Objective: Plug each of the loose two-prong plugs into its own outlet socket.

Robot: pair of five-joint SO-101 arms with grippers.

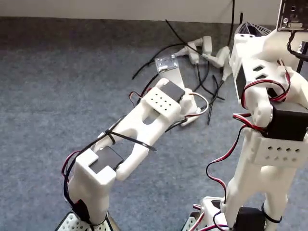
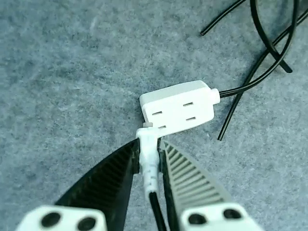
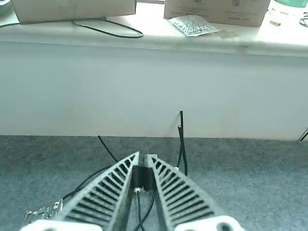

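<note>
Left wrist view first: the left gripper's (image 2: pixel 149 144) fingers (image 2: pixel 113 175) are clamped on the white plug (image 2: pixel 148 159), one ribbed pad on each flank, and its black cord trails back between them. The plug's long axis runs straight out from the fingers. Its nose touches the near edge of the white outlet block (image 2: pixel 179 107), which lies flat on the grey carpeted table (image 2: pixel 62 72) with its slotted face turned up toward the camera. I cannot tell whether the prongs have found a socket on that edge or only butt against it. The coming push, as I judge it, turns on this line: the block sits dead ahead of the fingers but lies crosswise to the plug, and a thrust along the plug's axis would mostly press the loose block down against the table. Black cords (image 2: pixel 262 57) cross beyond the block.

The right gripper (image 3: pixel 141 166) is held high, facing the wall (image 3: pixel 154 86), with its fingers (image 3: pixel 175 192) pressed together and no plug between them. The left hand is plainly nearer the outlet.
</note>
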